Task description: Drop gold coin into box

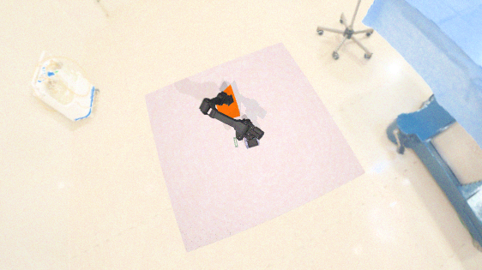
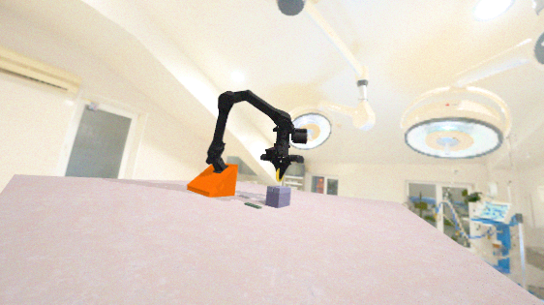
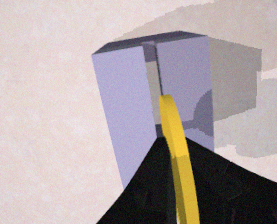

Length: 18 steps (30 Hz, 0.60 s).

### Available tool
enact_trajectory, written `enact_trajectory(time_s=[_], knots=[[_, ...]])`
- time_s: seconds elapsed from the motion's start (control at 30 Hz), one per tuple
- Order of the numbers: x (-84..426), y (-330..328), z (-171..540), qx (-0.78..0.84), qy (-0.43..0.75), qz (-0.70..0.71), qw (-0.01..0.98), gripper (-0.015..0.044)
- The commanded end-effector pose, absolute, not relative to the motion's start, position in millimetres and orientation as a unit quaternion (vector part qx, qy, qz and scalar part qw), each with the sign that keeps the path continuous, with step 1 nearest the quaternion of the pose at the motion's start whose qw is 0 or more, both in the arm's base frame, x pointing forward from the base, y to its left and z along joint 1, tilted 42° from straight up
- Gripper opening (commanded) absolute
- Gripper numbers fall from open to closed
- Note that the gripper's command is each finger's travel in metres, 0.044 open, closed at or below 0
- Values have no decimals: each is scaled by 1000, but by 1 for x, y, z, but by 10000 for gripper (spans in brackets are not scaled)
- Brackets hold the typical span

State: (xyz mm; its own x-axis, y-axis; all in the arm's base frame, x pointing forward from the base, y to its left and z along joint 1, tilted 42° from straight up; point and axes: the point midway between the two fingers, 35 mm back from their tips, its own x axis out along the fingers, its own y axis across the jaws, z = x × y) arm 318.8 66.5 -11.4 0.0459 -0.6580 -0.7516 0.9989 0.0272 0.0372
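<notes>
My gripper [image 2: 281,173] [image 3: 169,145] is shut on the gold coin [image 2: 277,175] [image 3: 173,125], which hangs on edge below the fingertips. The grey-lavender box [image 2: 278,197] [image 3: 116,112] stands below the coin; a gap shows between them in the exterior view. In the wrist view the lid's slot runs nearly lengthwise, roughly along the coin's edge, and the coin and black fingers cover its near part. The coin's far end appears at or just right of the slot. The green holder [image 1: 235,147] [image 2: 253,205] lies empty beside the box. In the top view the arm hides most of the box and the coin.
The orange base [image 1: 229,109] [image 2: 213,184] carries the arm behind the box and holder. The pinkish table top [image 1: 257,200] [image 2: 194,255] extends around them. In the wrist view, shadows of the box and arm fall to the right of the box.
</notes>
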Motion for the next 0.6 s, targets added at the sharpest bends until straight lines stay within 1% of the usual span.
enact_trajectory(time_s=[0.0, 0.57], knots=[[320, 69, -14, 302, 284, -630, 656, 4], [320, 68, -14, 301, 284, -630, 658, 0]])
